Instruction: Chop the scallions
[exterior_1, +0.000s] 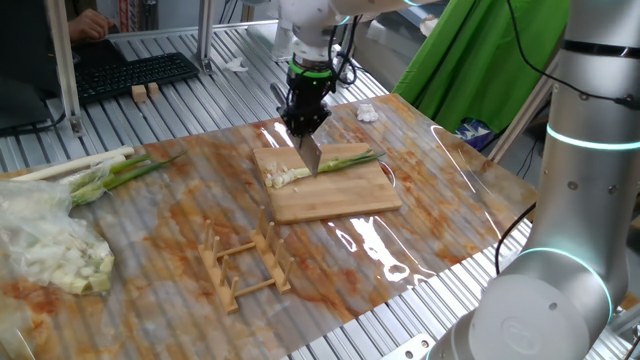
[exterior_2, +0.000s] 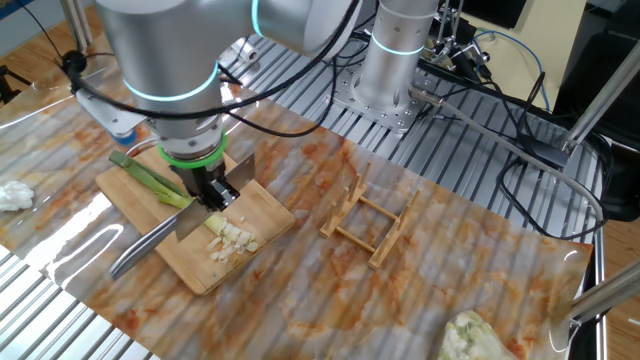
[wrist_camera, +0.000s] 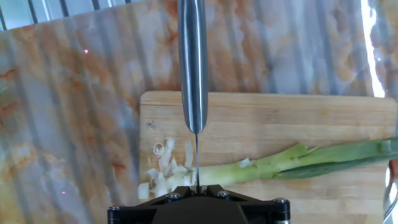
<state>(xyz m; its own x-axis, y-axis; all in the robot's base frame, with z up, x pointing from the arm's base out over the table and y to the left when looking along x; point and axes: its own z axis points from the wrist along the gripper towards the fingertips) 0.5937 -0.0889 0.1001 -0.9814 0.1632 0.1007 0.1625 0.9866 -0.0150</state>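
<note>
A wooden cutting board (exterior_1: 340, 205) lies mid-table. On it lies the scallion (exterior_1: 352, 158), its green leaves pointing right and its cut pale end under the knife (exterior_1: 310, 155). Short white bits (exterior_1: 287, 178) are heaped left of the blade. My gripper (exterior_1: 305, 118) is shut on the knife's blade, straight above the board. In the hand view the knife (wrist_camera: 193, 62) runs away from my gripper (wrist_camera: 196, 190), with its blade edge down across the scallion (wrist_camera: 292, 160), next to the bits (wrist_camera: 163, 171). The other fixed view shows the knife (exterior_2: 165, 238) between the scallion (exterior_2: 150, 178) and the bits (exterior_2: 233, 238).
A bundle of whole stalks (exterior_1: 100, 170) and a pale heap in clear plastic (exterior_1: 55, 250) lie at the left. A wooden rack (exterior_1: 250, 265) stands in front of the board. A white crumpled wad (exterior_1: 367, 113) sits behind it. My own arm's base (exterior_1: 575, 200) stands at the right.
</note>
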